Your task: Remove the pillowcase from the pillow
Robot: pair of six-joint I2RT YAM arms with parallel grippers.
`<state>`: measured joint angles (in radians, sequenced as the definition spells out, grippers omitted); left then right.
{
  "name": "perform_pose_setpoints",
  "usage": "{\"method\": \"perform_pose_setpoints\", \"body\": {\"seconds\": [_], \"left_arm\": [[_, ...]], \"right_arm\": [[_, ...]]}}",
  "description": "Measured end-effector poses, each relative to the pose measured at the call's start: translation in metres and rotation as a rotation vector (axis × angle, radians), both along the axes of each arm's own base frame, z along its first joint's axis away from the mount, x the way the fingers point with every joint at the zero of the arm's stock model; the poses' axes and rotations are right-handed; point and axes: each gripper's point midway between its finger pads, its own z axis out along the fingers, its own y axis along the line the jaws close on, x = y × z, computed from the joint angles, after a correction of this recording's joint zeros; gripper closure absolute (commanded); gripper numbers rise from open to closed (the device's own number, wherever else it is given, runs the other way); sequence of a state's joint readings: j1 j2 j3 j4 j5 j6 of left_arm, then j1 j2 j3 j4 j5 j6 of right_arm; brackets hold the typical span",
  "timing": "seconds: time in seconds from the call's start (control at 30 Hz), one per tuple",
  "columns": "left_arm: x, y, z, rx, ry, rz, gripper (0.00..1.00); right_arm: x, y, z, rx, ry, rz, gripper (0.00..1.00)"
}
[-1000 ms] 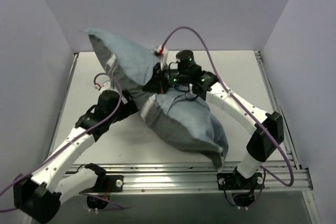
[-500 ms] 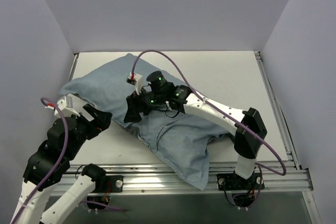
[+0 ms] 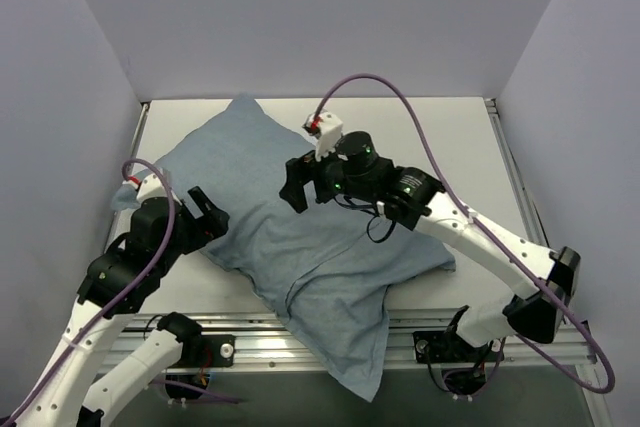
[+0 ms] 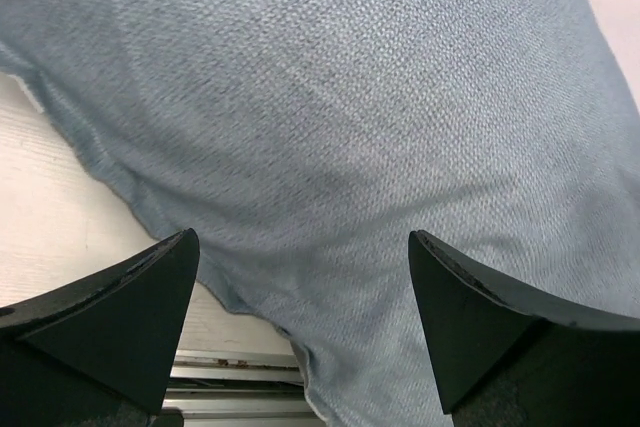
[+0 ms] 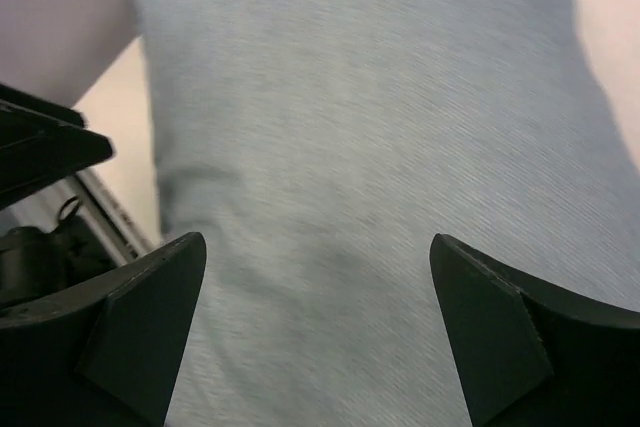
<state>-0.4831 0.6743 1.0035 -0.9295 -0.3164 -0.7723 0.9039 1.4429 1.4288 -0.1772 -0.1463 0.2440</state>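
The pillowcase (image 3: 300,237) lies spread across the table, light denim-blue side up, and its near corner hangs over the front rail. The pillow is hidden; only blue fabric shows. My right gripper (image 3: 293,185) hovers open over the middle of the pillowcase, and its wrist view shows the pillowcase (image 5: 340,147) filling the gap at the right gripper (image 5: 320,322). My left gripper (image 3: 212,215) stands open at the pillowcase's left edge. In its wrist view the pillowcase (image 4: 330,117) lies below the left gripper (image 4: 300,292), and nothing is held.
White table (image 3: 470,147) shows to the right and behind the fabric. Grey walls close in on both sides and at the back. The metal front rail (image 3: 300,339) runs along the near edge, also in the left wrist view as the rail (image 4: 230,372).
The right gripper has opened and let go of the bunched pillowcase, which dropped and now lies spread flat. The left arm drew back to the left, then came back to the fabric's left edge.
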Motion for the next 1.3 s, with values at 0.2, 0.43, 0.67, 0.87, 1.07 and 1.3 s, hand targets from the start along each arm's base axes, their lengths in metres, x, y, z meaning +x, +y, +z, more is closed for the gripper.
{"method": "perform_pose_setpoints", "body": {"seconds": [0.2,0.43,0.67,0.87,1.07,1.3], "left_arm": [[0.017,-0.014,-0.039,0.018,0.081,-0.013,0.06],[0.026,-0.015,-0.082,-0.001,0.147,0.041,0.06],[0.062,0.007,-0.097,-0.07,0.156,0.151,0.06],[0.105,0.028,-0.094,-0.069,0.161,0.18,0.06],[0.13,0.017,-0.053,-0.041,0.073,0.045,0.06],[0.105,-0.012,0.008,-0.09,-0.094,-0.166,0.06]], "right_arm": [[0.011,-0.079,-0.057,-0.088,0.079,-0.245,0.1],[-0.002,-0.099,-0.119,-0.089,0.166,-0.312,0.11],[0.026,-0.076,-0.129,-0.023,0.123,-0.342,0.12],[0.067,-0.045,-0.129,-0.004,0.066,-0.374,0.12],[0.095,-0.035,-0.119,-0.014,0.016,-0.43,0.12],[0.092,-0.041,-0.103,-0.055,-0.015,-0.477,0.1]]}}
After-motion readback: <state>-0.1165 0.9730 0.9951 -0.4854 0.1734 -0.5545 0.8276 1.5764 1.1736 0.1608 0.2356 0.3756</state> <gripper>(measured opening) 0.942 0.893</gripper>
